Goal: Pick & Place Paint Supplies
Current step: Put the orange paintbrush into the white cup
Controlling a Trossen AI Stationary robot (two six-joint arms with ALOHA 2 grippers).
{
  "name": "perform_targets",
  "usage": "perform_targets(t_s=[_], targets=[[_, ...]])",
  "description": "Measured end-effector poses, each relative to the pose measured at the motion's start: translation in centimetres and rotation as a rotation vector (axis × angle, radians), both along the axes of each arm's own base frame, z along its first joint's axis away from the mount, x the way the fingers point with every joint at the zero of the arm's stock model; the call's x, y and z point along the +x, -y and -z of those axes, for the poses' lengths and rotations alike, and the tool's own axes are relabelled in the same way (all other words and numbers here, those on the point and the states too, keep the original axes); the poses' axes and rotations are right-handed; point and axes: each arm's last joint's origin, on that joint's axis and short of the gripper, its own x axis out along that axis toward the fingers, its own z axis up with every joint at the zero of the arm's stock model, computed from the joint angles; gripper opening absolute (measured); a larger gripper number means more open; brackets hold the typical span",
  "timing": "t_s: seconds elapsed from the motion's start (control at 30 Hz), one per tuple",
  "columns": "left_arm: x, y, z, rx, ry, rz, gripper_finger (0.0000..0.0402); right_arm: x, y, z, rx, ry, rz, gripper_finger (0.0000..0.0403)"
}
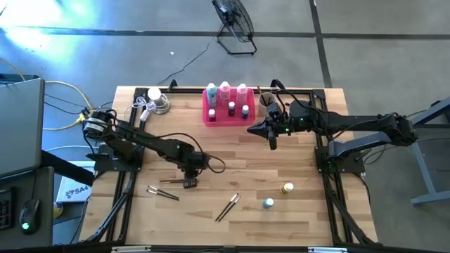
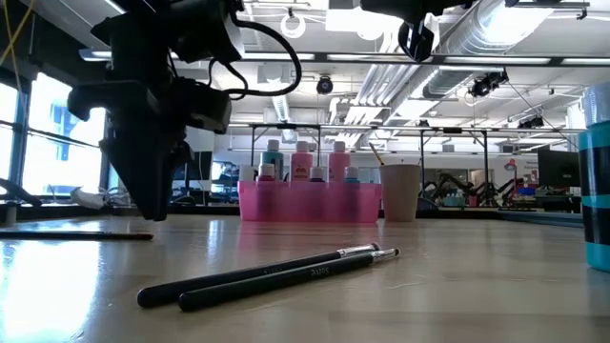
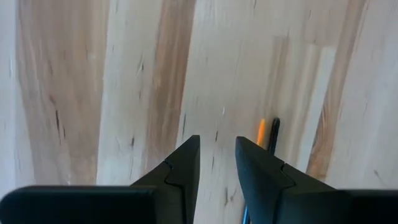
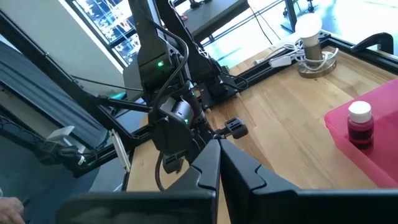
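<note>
Left gripper (image 1: 189,182) is sitting low over the wooden table (image 1: 295,225) at lower-left centre of the high view, fingers (image 3: 180,171) standing a narrow gap apart with bare wood between them, gripping nothing. Two thin brushes are lying just beside the fingers in the left wrist view, touching neither that I can tell.

Right gripper (image 1: 273,143) is hanging above the table at upper centre-right, just beside the pink tray (image 1: 211,118), fingers (image 4: 208,165) pressed together, empty.

The tray at top centre is holding three tall white-capped bottles (image 1: 225,92) along its back and small dark bottles (image 1: 231,108) in front. A beige cup (image 2: 399,191) is standing right beside the tray.

Loose on the table: a pair of paintbrushes (image 1: 228,206) at lower centre, another pair (image 1: 162,192) lower left, a tiny yellow bottle (image 1: 287,187) and a tiny blue bottle (image 1: 268,203) lower right.
</note>
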Motion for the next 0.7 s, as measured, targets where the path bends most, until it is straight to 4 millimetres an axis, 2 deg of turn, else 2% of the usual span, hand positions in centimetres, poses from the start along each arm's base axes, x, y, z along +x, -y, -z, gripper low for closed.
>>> perform_targets(t_s=[0.53,0.7], targets=[[-0.10,-0.18,0.04,0.045,-0.007,-0.052,0.0100,0.00,0.00,0.00,-0.001,0.000,0.001,0.0003],[-0.30,-0.18,0.10,0.038,-0.030,-0.042,0.0100,0.00,0.16,0.00,-0.013,-0.001,0.054,0.0003]])
